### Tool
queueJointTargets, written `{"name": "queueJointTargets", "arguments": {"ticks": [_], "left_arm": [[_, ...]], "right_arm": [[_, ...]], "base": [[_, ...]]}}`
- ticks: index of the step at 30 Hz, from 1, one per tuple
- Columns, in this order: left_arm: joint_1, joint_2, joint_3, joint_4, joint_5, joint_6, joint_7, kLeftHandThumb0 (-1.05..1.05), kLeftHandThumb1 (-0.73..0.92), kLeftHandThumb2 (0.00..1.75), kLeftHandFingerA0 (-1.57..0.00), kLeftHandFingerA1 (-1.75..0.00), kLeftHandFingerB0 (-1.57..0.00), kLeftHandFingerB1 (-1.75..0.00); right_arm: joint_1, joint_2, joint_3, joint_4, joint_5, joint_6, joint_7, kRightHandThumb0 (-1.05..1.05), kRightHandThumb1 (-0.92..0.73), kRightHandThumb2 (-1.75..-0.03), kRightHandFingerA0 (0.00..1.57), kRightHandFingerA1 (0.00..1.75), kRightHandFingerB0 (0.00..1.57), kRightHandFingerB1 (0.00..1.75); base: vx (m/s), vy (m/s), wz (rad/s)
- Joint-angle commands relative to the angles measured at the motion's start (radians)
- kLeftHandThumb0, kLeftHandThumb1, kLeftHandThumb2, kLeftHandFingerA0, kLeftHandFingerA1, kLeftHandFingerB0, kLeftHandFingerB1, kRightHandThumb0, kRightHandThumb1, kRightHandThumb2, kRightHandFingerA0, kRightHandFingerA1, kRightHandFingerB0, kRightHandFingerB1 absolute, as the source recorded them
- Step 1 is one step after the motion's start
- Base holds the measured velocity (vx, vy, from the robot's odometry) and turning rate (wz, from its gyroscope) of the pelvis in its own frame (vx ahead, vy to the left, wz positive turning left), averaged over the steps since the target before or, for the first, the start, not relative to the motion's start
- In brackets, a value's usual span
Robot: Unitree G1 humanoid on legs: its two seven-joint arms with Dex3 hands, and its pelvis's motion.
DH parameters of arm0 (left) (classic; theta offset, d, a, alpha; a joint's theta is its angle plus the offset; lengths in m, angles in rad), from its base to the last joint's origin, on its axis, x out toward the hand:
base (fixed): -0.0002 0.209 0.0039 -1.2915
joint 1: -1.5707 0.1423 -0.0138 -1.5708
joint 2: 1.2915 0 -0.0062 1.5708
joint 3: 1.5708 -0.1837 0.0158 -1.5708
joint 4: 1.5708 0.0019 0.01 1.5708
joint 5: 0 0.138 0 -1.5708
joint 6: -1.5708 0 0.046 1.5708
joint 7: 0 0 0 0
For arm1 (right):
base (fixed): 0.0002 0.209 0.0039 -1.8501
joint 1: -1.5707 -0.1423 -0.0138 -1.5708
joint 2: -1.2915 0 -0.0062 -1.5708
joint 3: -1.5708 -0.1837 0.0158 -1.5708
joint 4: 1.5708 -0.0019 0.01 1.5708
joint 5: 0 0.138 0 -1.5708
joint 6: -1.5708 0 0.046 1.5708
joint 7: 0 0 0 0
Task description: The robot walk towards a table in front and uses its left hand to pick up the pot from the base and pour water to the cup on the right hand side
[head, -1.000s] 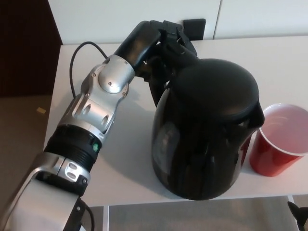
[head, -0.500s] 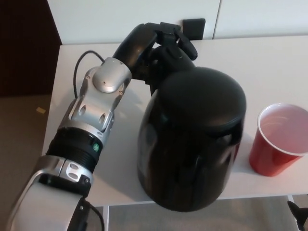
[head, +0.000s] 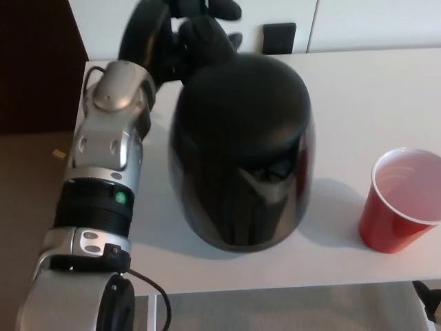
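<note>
Black and glossy, the pot (head: pixel 241 158) hung below the left hand (head: pixel 196 31), which clasped its handle at the top; the red cup (head: pixel 401 200) stood apart, rightward, on the white surface (head: pixel 372 96).

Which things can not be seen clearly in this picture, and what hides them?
- Head view: the kettle handle is hidden behind the black pot and the left robot hand closed on it.
- The top of that hand are cut off by the top edge.
- The pot's base is not visible; the pot's body may cover it.
- The water level in the red cup is too faint to judge.
- The right robot hand is mostly out of view.
</note>
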Motion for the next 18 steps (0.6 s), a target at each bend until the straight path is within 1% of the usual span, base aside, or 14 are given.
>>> {"name": "queueJointTargets", "arguments": {"ticks": [1,2,3,5,7,8,9,10,12,13,14,16,17,18], "left_arm": [[-0.008,0.009,-0.002,-0.066,0.008,-0.052,0.115,-0.10,0.75,0.72,-1.11,-1.29,-0.85,-1.08],[-0.008,0.011,-0.004,-0.068,0.011,-0.053,0.120,-0.10,0.75,0.72,-1.11,-1.29,-0.85,-1.08],[-0.004,0.030,-0.035,-0.071,0.064,-0.082,0.149,-0.13,0.75,0.68,-1.07,-1.30,-0.82,-1.08],[0.001,0.041,-0.057,-0.078,0.089,-0.093,0.173,-0.10,0.77,0.64,-1.07,-1.29,-0.81,-1.06],[0.000,0.073,-0.114,-0.067,0.175,-0.141,0.231,-0.10,0.78,0.65,-1.09,-1.26,-0.80,-1.07],[-0.009,0.107,-0.179,-0.057,0.284,-0.161,0.317,-0.12,0.79,0.64,-1.06,-1.30,-0.80,-1.08],[-0.013,0.123,-0.210,-0.052,0.330,-0.170,0.356,-0.12,0.79,0.64,-1.06,-1.30,-0.80,-1.08],[-0.015,0.142,-0.244,-0.062,0.380,-0.180,0.391,-0.13,0.78,0.64,-0.96,-1.41,-0.78,-1.06],[-0.027,0.171,-0.283,-0.055,0.434,-0.199,0.443,-0.11,0.75,0.64,-0.96,-1.45,-0.79,-1.10],[-0.045,0.195,-0.322,-0.047,0.489,-0.200,0.482,-0.11,0.74,0.59,-0.80,-1.72,-0.72,-1.25],[-0.060,0.215,-0.359,-0.042,0.539,-0.192,0.511,-0.11,0.74,0.59,-0.80,-1.72,-0.72,-1.25],[-0.082,0.259,-0.435,-0.034,0.631,-0.197,0.558,-0.12,0.71,0.58,-0.77,-1.75,-0.73,-1.22],[-0.091,0.278,-0.463,-0.028,0.660,-0.219,0.578,-0.16,0.66,0.58,-0.81,-1.75,-0.83,-0.89],[-0.095,0.286,-0.476,-0.025,0.666,-0.227,0.589,-0.16,0.66,0.58,-0.81,-1.75,-0.83,-0.89]], "right_arm": [[-0.014,-0.017,0.008,0.002,-0.003,0.024,0.011,-0.56,-0.76,-0.63,0.46,0.72,0.36,0.49],[-0.015,-0.016,0.008,0.002,-0.001,0.025,0.011,-0.56,-0.76,-0.63,0.46,0.72,0.36,0.49],[-0.011,-0.018,0.016,0.002,-0.009,0.021,0.008,-0.56,-0.78,-0.63,0.48,0.77,0.39,0.50],[-0.008,-0.021,0.024,0.003,-0.014,0.015,0.008,-0.57,-0.75,-0.64,0.48,0.74,0.37,0.51],[-0.005,-0.026,0.026,0.003,-0.013,0.010,0.010,-0.57,-0.77,-0.64,0.48,0.74,0.38,0.51],[-0.003,-0.027,0.032,0.002,-0.017,0.012,0.009,-0.57,-0.79,-0.63,0.51,0.81,0.39,0.51],[-0.003,-0.027,0.035,0.001,-0.019,0.013,0.009,-0.57,-0.79,-0.63,0.51,0.81,0.39,0.51],[-0.004,-0.025,0.040,0.000,-0.023,0.011,0.009,-0.59,-0.77,-0.64,0.51,0.80,0.37,0.51],[-0.014,-0.020,0.041,0.000,-0.021,0.014,0.012,-0.58,-0.77,-0.63,0.50,0.79,0.37,0.52],[-0.025,-0.017,0.039,0.002,-0.017,0.018,0.018,-0.56,-0.77,-0.63,0.47,0.74,0.36,0.52],[-0.034,-0.016,0.039,0.005,-0.015,0.021,0.023,-0.56,-0.77,-0.63,0.47,0.74,0.36,0.52],[-0.036,-0.018,0.048,0.007,-0.025,0.016,0.019,-0.56,-0.78,-0.62,0.48,0.75,0.37,0.53],[-0.036,-0.018,0.050,0.006,-0.027,0.018,0.018,-0.55,-0.78,-0.62,0.47,0.72,0.38,0.52],[-0.036,-0.018,0.051,0.006,-0.027,0.019,0.018,-0.55,-0.78,-0.62,0.47,0.72,0.38,0.52]], "base": [[0.00,0.000,0.00],[0.00,0.000,0.00],[0.00,0.000,0.00],[0.00,0.000,0.00],[0.00,0.000,0.00],[0.00,0.000,0.00],[0.00,0.000,0.00],[0.00,0.000,0.00],[0.00,0.000,0.00],[0.00,0.000,0.00],[0.00,0.000,0.00],[0.00,0.000,0.00],[0.00,0.000,0.00],[0.00,0.000,0.00]]}}
